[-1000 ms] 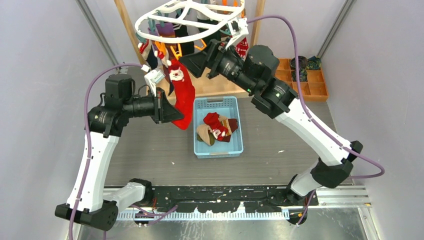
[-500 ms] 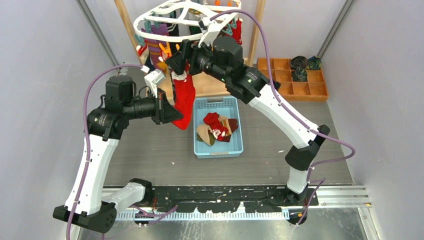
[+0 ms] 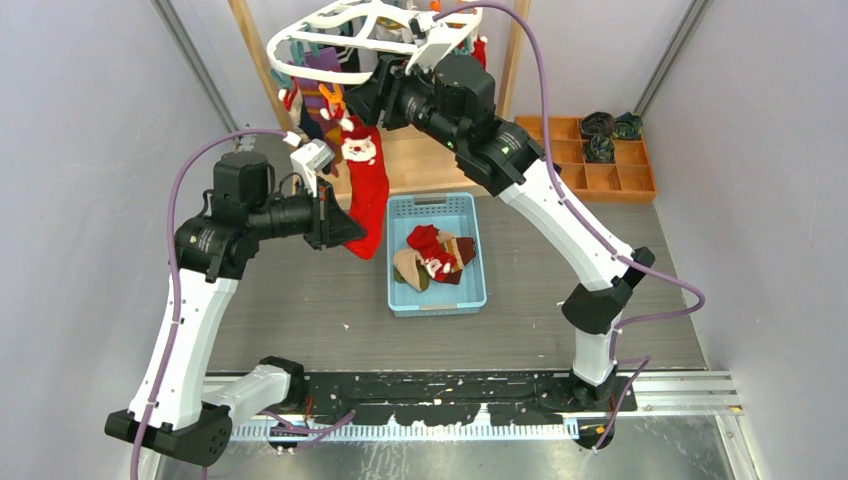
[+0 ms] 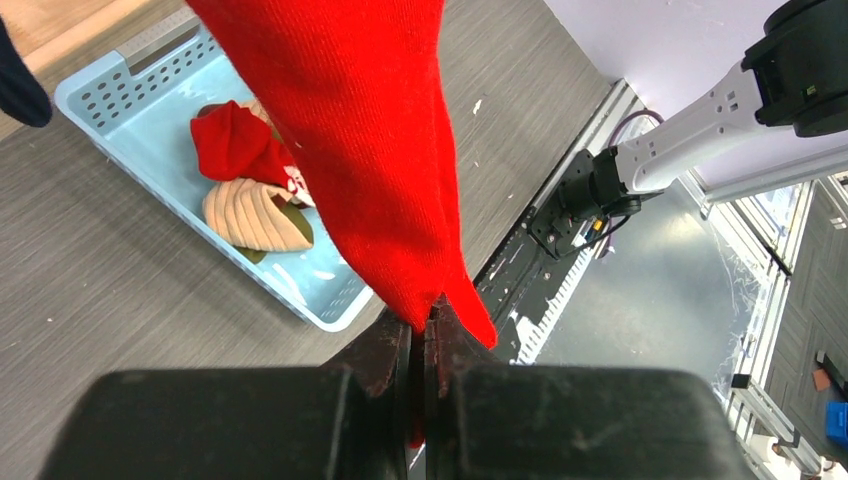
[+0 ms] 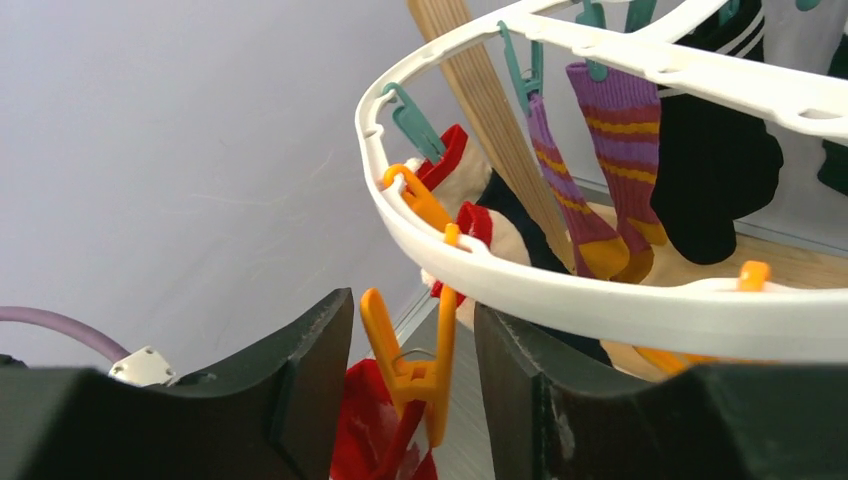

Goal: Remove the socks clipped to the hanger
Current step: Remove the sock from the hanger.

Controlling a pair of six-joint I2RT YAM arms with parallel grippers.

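Right wrist: orange clip point(image 5: 415, 372) on red sock point(image 5: 362, 432), between right end effector point(image 5: 412, 345) fingers point(image 5: 300, 385)

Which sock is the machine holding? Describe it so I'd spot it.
Find the white oval hanger up top. Below its rim hangs a long red sock with a Santa figure. Unlike its neighbours, its tip is pinched in the left hand.

The grey table point(image 3: 300, 300) carries a light blue basket point(image 3: 437, 308) at its centre — behind it a pale wooden base point(image 3: 420, 172), and far right an orange compartment tray point(image 3: 630, 182).
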